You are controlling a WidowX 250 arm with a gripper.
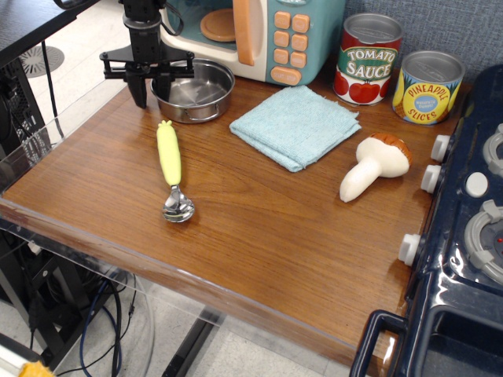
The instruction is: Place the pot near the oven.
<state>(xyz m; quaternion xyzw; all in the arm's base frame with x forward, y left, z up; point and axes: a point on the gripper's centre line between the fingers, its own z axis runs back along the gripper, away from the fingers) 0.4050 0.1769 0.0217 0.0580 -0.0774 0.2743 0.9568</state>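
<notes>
Since the pot (192, 91) is seen resting flat on the desk (259, 228), just in front of the oven (271, 35), the placing is judged done or nearly so. One of the fingers (141, 88) stands outside the left rim, the other at or just inside it; they are spread apart and appear to grip nothing. Nothing is seen inside the pot. A spoon (171, 169) lies just below the fingers, and a folded cloth (295, 126) lies to their right.

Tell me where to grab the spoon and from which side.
Take the spoon by its yellow handle, mid-length, coming straight down with the fingers across its width. It lies flat with bare table on both sides, and the handle is thicker than the metal bowl.
</notes>
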